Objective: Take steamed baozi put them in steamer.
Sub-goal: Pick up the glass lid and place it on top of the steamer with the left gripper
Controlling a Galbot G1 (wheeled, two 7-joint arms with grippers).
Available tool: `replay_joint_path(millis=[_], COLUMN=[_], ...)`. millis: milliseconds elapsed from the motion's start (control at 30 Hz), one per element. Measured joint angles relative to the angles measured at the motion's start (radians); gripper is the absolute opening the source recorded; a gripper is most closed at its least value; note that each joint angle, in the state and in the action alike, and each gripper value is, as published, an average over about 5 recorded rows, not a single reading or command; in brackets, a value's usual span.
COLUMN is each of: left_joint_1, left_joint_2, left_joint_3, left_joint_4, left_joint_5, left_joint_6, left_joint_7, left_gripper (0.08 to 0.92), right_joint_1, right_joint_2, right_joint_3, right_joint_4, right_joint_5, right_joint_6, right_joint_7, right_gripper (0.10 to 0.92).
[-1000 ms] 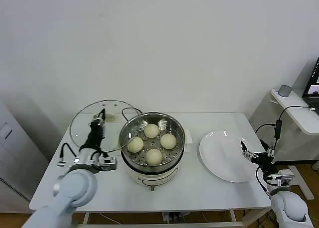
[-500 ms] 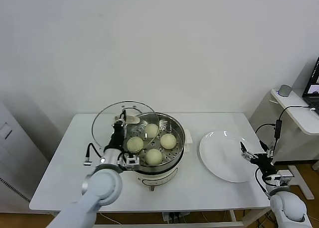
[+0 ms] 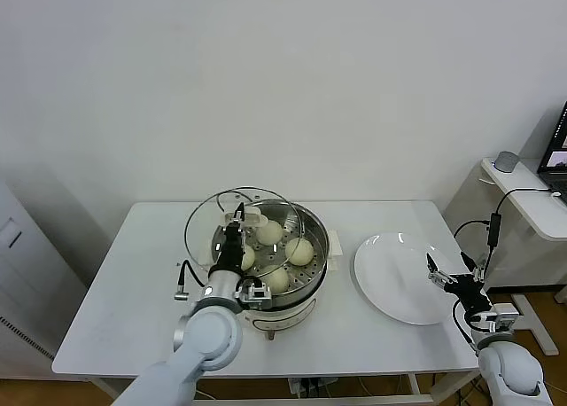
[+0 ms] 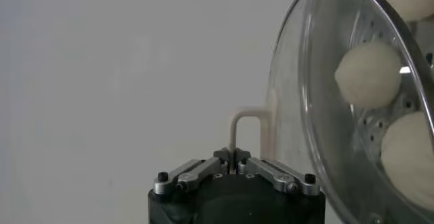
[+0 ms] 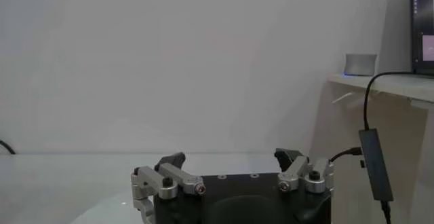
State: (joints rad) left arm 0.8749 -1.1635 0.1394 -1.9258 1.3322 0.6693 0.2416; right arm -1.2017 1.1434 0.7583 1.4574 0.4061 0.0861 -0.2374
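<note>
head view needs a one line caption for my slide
Left pincer holds the glass lid partly over the steamer of baozi; right pincer waits open beside the plate.

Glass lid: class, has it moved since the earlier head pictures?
Yes. The glass lid, gripped by the left tool, moved rightward from the table to over the steamer.
</note>
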Motion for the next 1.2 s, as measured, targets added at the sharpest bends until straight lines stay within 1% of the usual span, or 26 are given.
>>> replay_joint_path(millis=[633, 1200], left_joint_1=[-0.005, 0.001], left_joint_2=[-0.084, -0.117], left_joint_3=[0.073, 0.089], left_joint_4=[0.050, 0.088], left_joint_5=[0.036, 0.048], left_joint_6=[0.030, 0.032], left_joint_7=[-0.016, -0.029], left_gripper=[0.105, 0.105], right_joint_1=[-0.004, -0.004], right_joint_2=[0.006, 0.009], right_joint_3=[0.004, 0.010], right_joint_4=[-0.012, -0.025], right_joint_5=[-0.002, -0.005], right_joint_6=[0.002, 0.005], right_joint_7=[-0.006, -0.012], right_gripper=[0.823, 0.823])
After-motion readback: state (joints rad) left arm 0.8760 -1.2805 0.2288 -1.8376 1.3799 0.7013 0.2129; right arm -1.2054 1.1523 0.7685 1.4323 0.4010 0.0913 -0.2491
